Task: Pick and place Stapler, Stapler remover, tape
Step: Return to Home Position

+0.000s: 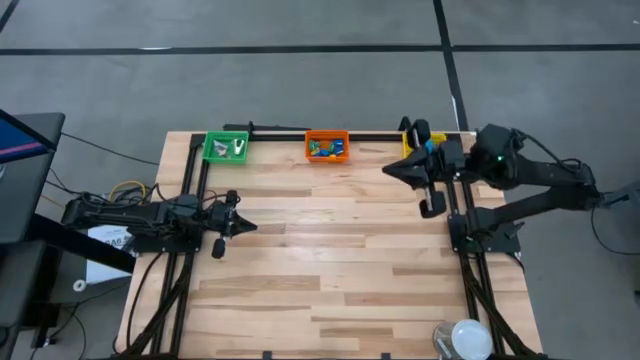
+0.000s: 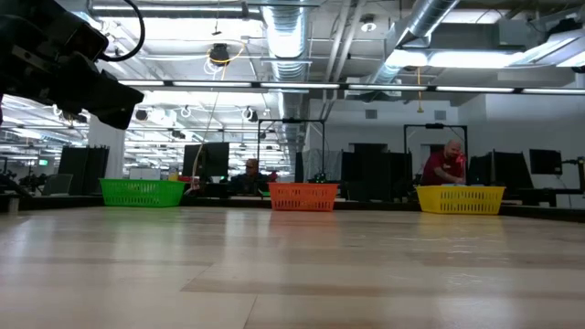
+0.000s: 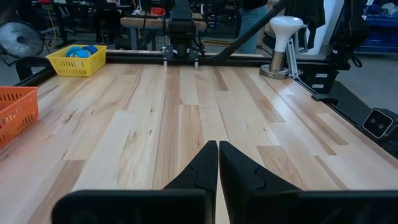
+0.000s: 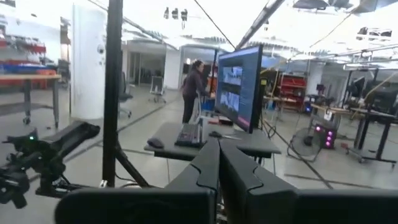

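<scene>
Both left gripper and right gripper have jaws closed, empty, well apart from the orange bin; homing still needs the right arm to come down.

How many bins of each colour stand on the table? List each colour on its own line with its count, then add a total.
Green bin: 1
Orange bin: 1
Yellow bin: 1
Total: 3
</scene>
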Controlling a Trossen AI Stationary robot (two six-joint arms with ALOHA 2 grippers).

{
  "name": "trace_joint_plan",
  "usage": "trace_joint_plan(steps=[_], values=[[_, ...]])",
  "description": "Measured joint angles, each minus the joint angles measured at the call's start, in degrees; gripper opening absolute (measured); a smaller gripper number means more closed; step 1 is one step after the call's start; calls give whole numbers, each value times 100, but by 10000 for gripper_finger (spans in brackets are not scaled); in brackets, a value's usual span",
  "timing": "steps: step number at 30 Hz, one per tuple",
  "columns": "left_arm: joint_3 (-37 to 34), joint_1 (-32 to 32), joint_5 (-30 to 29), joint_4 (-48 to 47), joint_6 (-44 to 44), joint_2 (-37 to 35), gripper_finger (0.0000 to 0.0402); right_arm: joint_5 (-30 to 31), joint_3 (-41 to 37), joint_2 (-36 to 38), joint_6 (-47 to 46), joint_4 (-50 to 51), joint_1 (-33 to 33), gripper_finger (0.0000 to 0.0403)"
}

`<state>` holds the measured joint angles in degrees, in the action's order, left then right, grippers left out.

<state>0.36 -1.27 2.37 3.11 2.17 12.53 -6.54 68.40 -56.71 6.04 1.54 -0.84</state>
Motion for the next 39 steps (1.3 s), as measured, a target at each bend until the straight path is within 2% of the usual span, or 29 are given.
trace_joint_plan(steps=[14, 22, 39], values=[[0, -1, 0, 50, 0, 0, 8, -44, -2601, 1241, -242, -1814, -397, 0], [-2, -1, 0, 90, 0, 0, 8, 47, -3787, 2054, -294, -2151, -433, 0], [0, 0, 0, 129, 0, 0, 8, 109, -5903, 3976, -295, -2337, 536, 0]])
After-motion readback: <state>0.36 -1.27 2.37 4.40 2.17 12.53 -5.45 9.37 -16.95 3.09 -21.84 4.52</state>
